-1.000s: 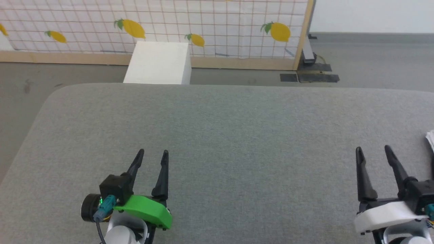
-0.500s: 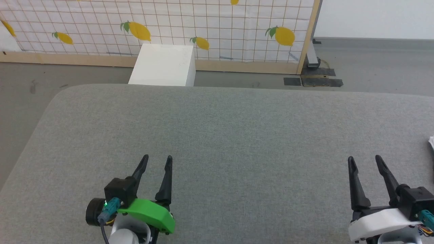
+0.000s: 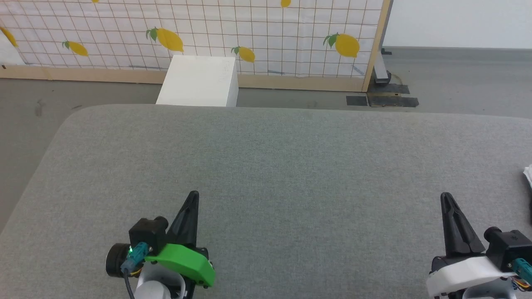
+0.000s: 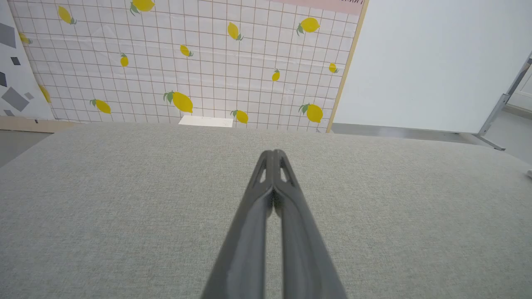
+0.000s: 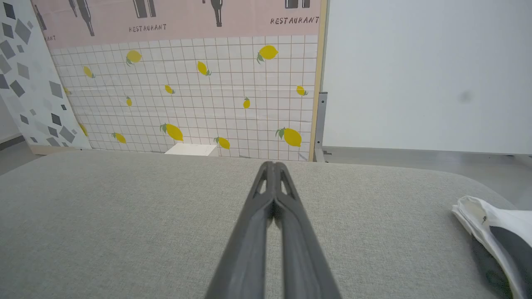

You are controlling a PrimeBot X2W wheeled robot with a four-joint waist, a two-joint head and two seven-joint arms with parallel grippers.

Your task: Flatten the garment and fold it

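Note:
The garment (image 5: 494, 232) lies folded at the right end of the grey table (image 3: 270, 166), white with a black part showing; a sliver of the garment (image 3: 528, 174) sits at the head view's right edge. My left gripper (image 3: 193, 194) hovers over the near left of the table, shut with nothing between its fingers. My right gripper (image 3: 446, 195) hovers over the near right, also shut and empty, with the garment off to its right. In the wrist views, the left gripper (image 4: 273, 152) and the right gripper (image 5: 272, 163) each show their fingers pressed together.
A white box (image 3: 199, 81) stands on the floor just beyond the table's far edge. Behind it a lemon-print panel (image 3: 208, 33) with a wooden frame closes off the back. Grey floor (image 3: 457, 79) runs past the table's far right.
Both grippers have gone from open to shut, with nothing caught in them. The head camera shifted slightly between the oldest frame and now.

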